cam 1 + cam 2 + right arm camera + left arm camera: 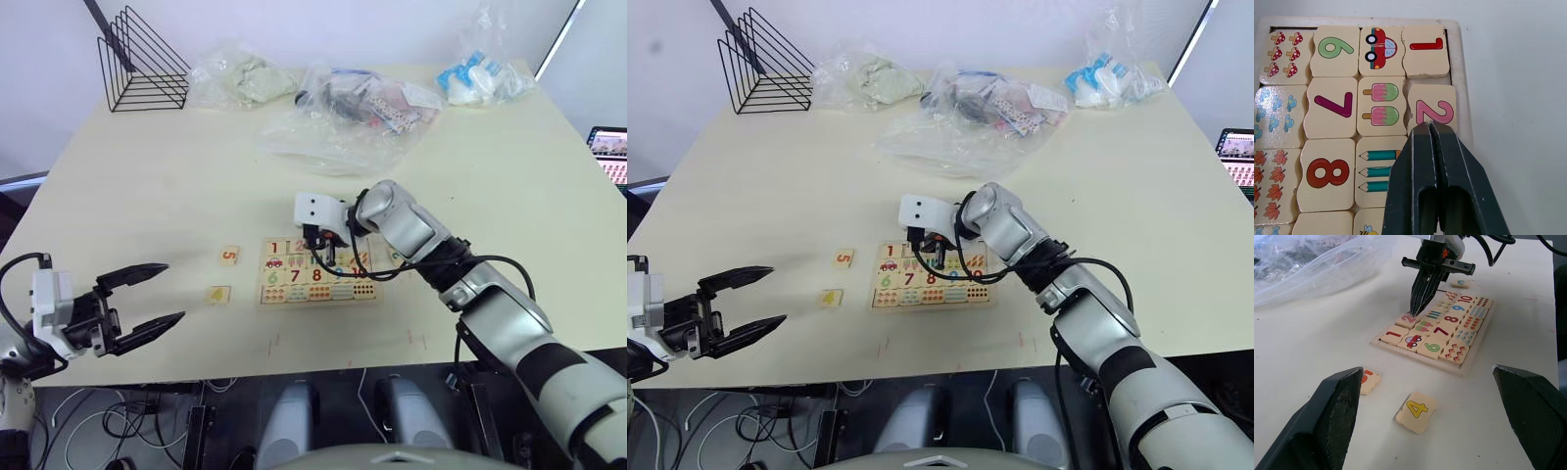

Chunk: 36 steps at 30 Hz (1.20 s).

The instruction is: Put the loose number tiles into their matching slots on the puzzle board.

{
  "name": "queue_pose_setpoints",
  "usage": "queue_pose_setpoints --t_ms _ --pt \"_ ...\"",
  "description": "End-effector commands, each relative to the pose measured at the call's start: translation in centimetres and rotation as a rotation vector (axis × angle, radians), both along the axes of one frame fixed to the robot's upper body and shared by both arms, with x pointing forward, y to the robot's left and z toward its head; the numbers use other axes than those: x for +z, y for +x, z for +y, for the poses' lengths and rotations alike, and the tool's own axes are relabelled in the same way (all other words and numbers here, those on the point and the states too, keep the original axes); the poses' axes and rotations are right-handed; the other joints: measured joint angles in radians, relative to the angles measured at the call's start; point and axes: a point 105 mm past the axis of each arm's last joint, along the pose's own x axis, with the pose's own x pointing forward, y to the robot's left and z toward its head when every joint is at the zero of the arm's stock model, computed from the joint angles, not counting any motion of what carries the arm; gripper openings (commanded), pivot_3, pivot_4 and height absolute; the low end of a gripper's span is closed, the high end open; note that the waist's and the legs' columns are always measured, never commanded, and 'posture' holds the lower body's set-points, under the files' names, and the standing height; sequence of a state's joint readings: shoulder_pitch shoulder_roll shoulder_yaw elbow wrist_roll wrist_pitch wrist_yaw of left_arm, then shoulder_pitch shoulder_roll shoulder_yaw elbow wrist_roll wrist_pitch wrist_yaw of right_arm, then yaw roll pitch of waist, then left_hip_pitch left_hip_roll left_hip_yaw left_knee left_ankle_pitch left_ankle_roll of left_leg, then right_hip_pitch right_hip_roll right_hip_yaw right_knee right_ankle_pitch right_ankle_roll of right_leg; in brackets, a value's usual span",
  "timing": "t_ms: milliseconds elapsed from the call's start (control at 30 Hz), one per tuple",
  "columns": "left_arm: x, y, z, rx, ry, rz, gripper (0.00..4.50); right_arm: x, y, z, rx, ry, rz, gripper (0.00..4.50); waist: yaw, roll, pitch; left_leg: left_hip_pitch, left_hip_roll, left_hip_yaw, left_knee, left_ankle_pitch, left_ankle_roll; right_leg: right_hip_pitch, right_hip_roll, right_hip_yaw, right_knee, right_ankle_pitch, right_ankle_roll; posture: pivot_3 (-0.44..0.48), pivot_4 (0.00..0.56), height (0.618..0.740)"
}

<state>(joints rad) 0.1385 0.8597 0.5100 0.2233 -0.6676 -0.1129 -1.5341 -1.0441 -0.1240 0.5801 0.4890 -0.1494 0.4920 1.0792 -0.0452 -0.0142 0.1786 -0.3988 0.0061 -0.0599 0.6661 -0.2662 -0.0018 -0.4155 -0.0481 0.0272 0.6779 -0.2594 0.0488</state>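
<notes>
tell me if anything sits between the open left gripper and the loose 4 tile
Nothing visible does. The left gripper hangs open, and the 4 tile lies on bare table just ahead of its fingers. The 5 tile lies off to one side, apart from it.

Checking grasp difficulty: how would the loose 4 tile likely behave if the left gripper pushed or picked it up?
The 4 tile looks like thin rigid wood, so probably stiff and light. Lying flat on the smooth table, it would likely slide, not roll. Its low edge may be hard to pinch for the open left gripper.

right gripper (1414, 311) tip touches the 2 tile (1407, 320) on the puzzle board (1458, 370).
</notes>
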Motion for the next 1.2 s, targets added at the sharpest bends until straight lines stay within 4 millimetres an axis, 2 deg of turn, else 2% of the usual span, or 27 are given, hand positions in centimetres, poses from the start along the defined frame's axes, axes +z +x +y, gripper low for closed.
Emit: queue_pose_setpoints --t_ms 33,400,767,1000,1200 --pt "0.7 -0.1 0.3 0.012 0.002 -0.027 4.50 0.1 0.0 0.4 0.015 -0.001 -0.018 0.01 0.000 0.000 0.000 0.000 0.000 0.000 0.000 0.000 0.000 0.000 0.000 0.000 0.000 0.000 0.000 0.000 0.150 0.740" --pt "0.6 -0.3 0.2 0.012 0.002 -0.025 4.50 -0.2 -0.1 0.6 0.042 0.000 -0.024 0.01 0.000 0.000 0.000 0.000 0.000 0.000 0.000 0.000 0.000 0.000 0.000 0.000 0.000 0.000 0.000 0.000 0.150 0.740" --pt "0.5 0.0 0.1 0.005 -0.004 -0.027 4.50 1.1 -0.3 1.2 0.076 0.094 -0.047 0.01 0.000 0.000 0.000 0.000 0.000 0.000 0.000 0.000 0.000 0.000 0.000 0.000 0.000 0.000 0.000 0.000 0.150 0.740" --pt "0.4 0.1 0.0 0.007 -0.013 -0.022 4.50 4.2 -1.1 0.9 0.090 0.299 -0.054 0.01 0.001 0.000 0.000 0.000 0.000 0.000 0.000 0.000 0.000 0.000 0.000 0.000 0.000 0.000 0.000 0.000 0.150 0.740" --pt "0.1 0.2 -0.1 0.031 -0.036 -0.015 4.50 5.8 -1.8 -1.3 0.054 0.432 -0.062 0.01 0.002 0.000 0.000 0.000 0.000 0.000 0.000 0.000 0.000 0.000 0.000 0.000 0.000 0.000 0.000 0.000 0.150 0.740"
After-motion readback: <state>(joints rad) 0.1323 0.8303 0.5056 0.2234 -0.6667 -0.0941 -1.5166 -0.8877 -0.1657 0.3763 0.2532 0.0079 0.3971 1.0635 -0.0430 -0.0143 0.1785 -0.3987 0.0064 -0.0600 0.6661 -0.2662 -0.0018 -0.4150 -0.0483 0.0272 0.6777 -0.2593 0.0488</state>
